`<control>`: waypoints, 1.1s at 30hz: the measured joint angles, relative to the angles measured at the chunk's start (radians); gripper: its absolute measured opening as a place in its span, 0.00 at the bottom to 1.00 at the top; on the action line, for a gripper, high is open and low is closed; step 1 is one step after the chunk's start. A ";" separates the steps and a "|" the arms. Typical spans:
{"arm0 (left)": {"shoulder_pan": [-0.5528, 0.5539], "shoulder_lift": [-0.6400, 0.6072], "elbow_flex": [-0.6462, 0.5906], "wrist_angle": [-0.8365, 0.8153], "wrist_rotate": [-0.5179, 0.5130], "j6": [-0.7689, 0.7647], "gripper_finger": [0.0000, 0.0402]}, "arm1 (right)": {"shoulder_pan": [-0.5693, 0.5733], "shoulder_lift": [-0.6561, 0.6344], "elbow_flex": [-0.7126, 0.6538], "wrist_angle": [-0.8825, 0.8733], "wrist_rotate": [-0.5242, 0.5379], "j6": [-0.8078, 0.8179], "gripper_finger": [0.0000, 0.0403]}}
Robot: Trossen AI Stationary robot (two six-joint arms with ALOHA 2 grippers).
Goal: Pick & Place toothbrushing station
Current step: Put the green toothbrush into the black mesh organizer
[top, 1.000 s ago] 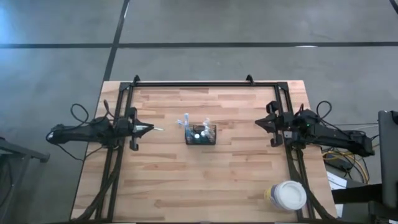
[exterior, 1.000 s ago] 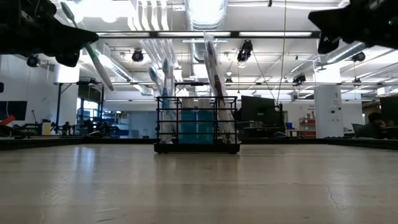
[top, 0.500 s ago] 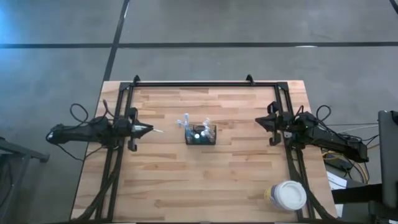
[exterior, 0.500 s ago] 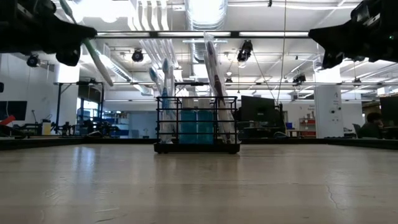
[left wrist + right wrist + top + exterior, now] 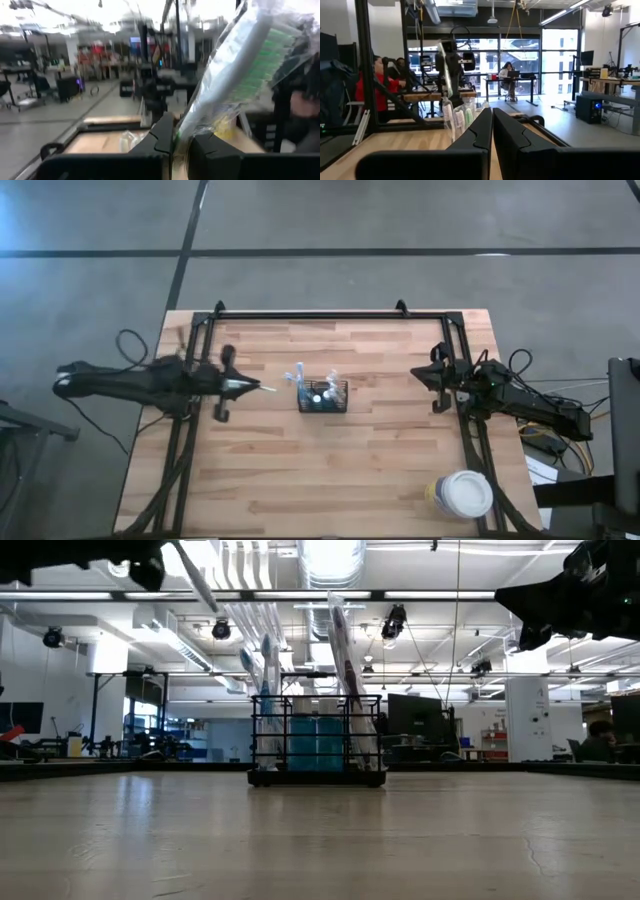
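— How will that toothbrush (image 5: 240,75) handle, do you reckon?

— Light and stiff, by the look of it, and it seems to be in a clear wrapper, so likely slippery. The left gripper (image 5: 232,386) has its jaws clamped near the middle of the brush, with the green bristle head sticking out well past them. A grip near the middle of such a long, thin thing could let it swivel, so it wants a gentle carry.

— And where does it go?

— Into the black wire caddy (image 5: 322,396) near the middle of the table (image 5: 300,480), I'd judge. The left gripper hangs just to its left, above the wood. Other brushes and white-capped tubes already stand in it. The caddy looks light too, and a knock might shift or tip it.

— The other arm?

— The right gripper (image 5: 436,380) waits at the table's right edge, jaws together and empty.

— Anything you can't make out?

— The left wrist view is smeared, so the exact hold is unclear. From above, the caddy's contents blur together and I can't count them.
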 joint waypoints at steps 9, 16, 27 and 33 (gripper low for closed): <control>0.001 0.353 0.167 0.024 0.015 0.025 0.05 | 0.000 0.001 0.000 0.000 0.002 -0.005 0.03; 0.022 0.509 0.244 0.050 0.017 0.042 0.05 | 0.000 0.007 0.000 -0.007 0.002 -0.004 0.03; 0.086 0.610 0.253 0.047 0.038 -0.015 0.05 | 0.000 0.007 0.000 -0.007 0.001 -0.004 0.03; 0.105 0.658 0.253 0.051 0.040 -0.064 0.05 | 0.000 0.007 0.000 -0.007 0.000 -0.004 0.03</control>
